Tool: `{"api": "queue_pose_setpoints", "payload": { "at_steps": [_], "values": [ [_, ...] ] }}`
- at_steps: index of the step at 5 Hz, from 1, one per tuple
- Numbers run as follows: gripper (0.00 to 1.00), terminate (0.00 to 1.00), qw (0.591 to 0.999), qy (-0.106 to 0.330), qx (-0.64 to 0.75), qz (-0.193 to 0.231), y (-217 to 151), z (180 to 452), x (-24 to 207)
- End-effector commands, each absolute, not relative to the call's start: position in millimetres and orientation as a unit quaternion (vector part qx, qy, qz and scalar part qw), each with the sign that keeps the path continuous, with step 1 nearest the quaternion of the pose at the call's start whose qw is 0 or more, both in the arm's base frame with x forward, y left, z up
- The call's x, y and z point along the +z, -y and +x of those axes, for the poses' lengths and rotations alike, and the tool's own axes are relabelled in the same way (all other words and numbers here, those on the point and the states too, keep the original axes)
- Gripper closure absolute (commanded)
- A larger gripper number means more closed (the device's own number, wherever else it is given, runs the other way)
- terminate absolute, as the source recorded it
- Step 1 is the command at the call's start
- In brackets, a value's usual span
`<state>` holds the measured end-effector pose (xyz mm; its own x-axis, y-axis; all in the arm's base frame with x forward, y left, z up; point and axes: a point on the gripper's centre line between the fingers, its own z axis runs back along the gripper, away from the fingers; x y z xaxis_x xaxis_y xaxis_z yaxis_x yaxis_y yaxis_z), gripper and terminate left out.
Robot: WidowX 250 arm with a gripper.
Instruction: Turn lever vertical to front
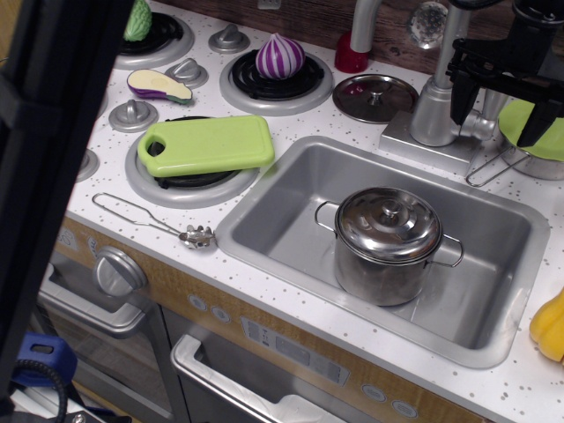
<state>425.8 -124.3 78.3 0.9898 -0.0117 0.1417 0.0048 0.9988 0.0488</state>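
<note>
Black gripper (pixel 499 113) at upper right, fingers (pixel 460 104) spread apart and pointing down, nothing pinched. Between the fingers, low near their tips, the lever (pixel 480 125): a short silver stub jutting sideways from the tap body (pixel 435 110). Whether either finger touches it, hard to tell; possibly the left-hand one just meets its base. Just left of the fingers, the tap body upright on its grey base. Up and left of them, a clear knob (pixel 429 24) and a grey spout (pixel 363 22) rising out of view, with a red cap (pixel 350 56) at its foot. Behind the far finger, a green dish (pixel 531 123), partly hidden. Below the fingers, a wire handle (pixel 490 167) lying on the counter. Further below, the sink (pixel 291 189) with a lidded steel pot (pixel 389 244) standing in it. Well left of the fingers, a loose lid (pixel 374 96), a purple onion (pixel 279 55) on a burner, a green board (pixel 206 144), an eggplant (pixel 159 85) and a wire spoon (pixel 154 223).
</note>
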Motion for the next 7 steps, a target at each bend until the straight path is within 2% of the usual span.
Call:
{"api": "queue_pose_setpoints", "payload": {
  "at_steps": [1, 2, 3, 4, 6, 7],
  "values": [
    [0.00, 0.00, 0.997, 0.071, -0.004, 0.024, 124.3, 425.8, 78.3],
    [0.00, 0.00, 0.992, 0.121, -0.002, 0.027, 123.6, 426.7, 84.9],
    [0.00, 0.00, 0.982, 0.181, -0.006, 0.055, 128.3, 435.6, 94.2],
    [0.00, 0.00, 0.973, 0.220, -0.007, 0.070, 129.6, 443.0, 105.8],
    [0.00, 0.00, 0.968, 0.234, -0.022, 0.085, 126.6, 455.5, 117.8],
    [0.00, 0.00, 0.965, 0.244, -0.033, 0.087, 123.0, 463.3, 114.2]
  ]
}}
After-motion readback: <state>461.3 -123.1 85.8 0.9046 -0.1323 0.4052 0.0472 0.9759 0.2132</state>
